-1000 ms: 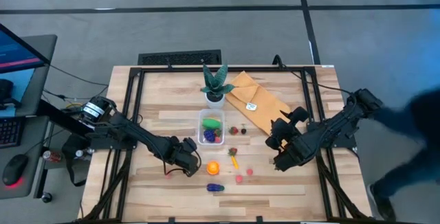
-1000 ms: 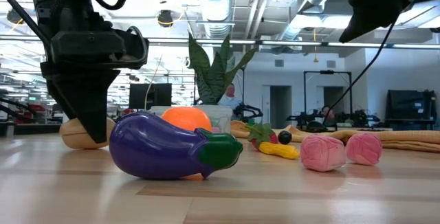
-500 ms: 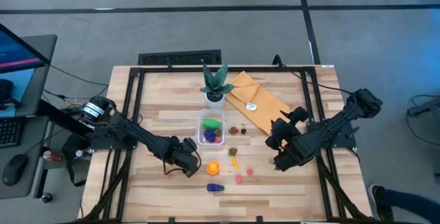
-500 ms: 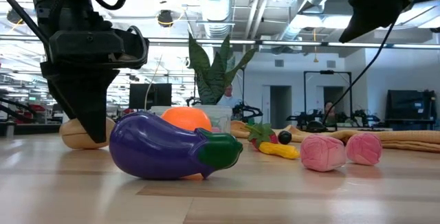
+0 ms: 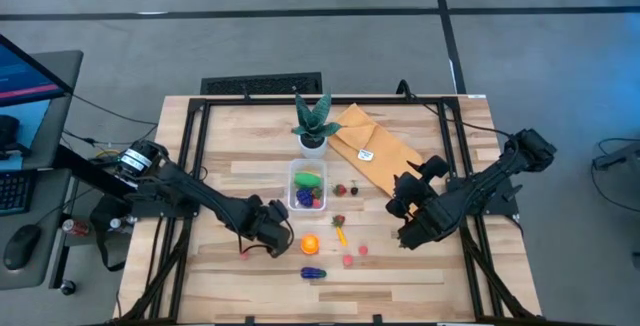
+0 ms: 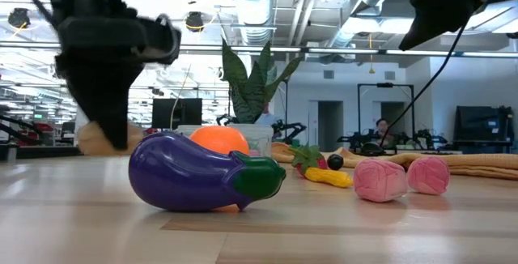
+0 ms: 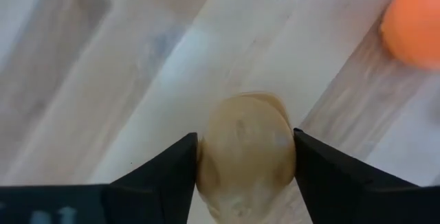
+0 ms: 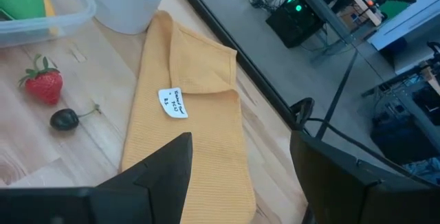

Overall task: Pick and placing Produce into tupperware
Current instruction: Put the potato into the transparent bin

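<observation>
A wooden tabletop (image 5: 420, 266) in a large workshop hall is carrying the toy produce, and the left gripper (image 7: 242, 157) is gripping a tan potato (image 7: 244, 155).

The left gripper (image 5: 268, 229) is hanging over the front-left part of the tabletop, and in the low view the potato (image 6: 95, 138) is being held just clear of the wood. The tub (image 5: 308, 185) is sitting near the tabletop's centre, toward the far edge from this gripper and a little to its right, with green and purple pieces already inside. So the coming move is probably calling for a lift and a carry toward the far edge, passing the orange (image 5: 310, 244) just beside the gripper. The right gripper (image 5: 409, 214) is waiting open near the right edge, looking at the yellow cloth (image 8: 196, 135).
</observation>
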`<act>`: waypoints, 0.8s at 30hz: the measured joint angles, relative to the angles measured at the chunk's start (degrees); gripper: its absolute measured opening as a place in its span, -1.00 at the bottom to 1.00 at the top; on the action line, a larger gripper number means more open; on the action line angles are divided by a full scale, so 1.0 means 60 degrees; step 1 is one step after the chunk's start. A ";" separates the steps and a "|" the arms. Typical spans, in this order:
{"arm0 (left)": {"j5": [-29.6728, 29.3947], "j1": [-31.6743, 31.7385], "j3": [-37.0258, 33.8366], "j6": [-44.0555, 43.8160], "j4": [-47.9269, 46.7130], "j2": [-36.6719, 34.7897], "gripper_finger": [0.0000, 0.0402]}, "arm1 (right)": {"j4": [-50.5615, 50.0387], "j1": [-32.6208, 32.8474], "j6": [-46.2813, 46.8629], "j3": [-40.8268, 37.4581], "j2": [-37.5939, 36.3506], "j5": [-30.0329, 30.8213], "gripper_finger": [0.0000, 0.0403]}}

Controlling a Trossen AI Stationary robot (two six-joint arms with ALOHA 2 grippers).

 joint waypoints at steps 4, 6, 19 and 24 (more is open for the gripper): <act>-0.0422 0.0007 0.0683 0.0479 -0.0692 0.0000 0.01 | 0.0040 0.0000 -0.0007 0.0000 0.0000 -0.0001 0.19; -0.0632 0.0020 0.1060 0.0786 -0.1002 0.0000 0.03 | 0.0046 0.0000 -0.0007 0.0000 0.0000 0.0002 0.19; -0.1534 0.1293 0.2491 0.4485 -0.1299 0.0000 0.05 | 0.0143 0.0000 -0.0080 0.0000 0.0000 0.0005 0.19; -0.1535 0.2138 0.2491 0.5863 -0.1290 0.0000 0.06 | 0.0265 0.0000 -0.0080 -0.0320 0.0000 0.0008 0.19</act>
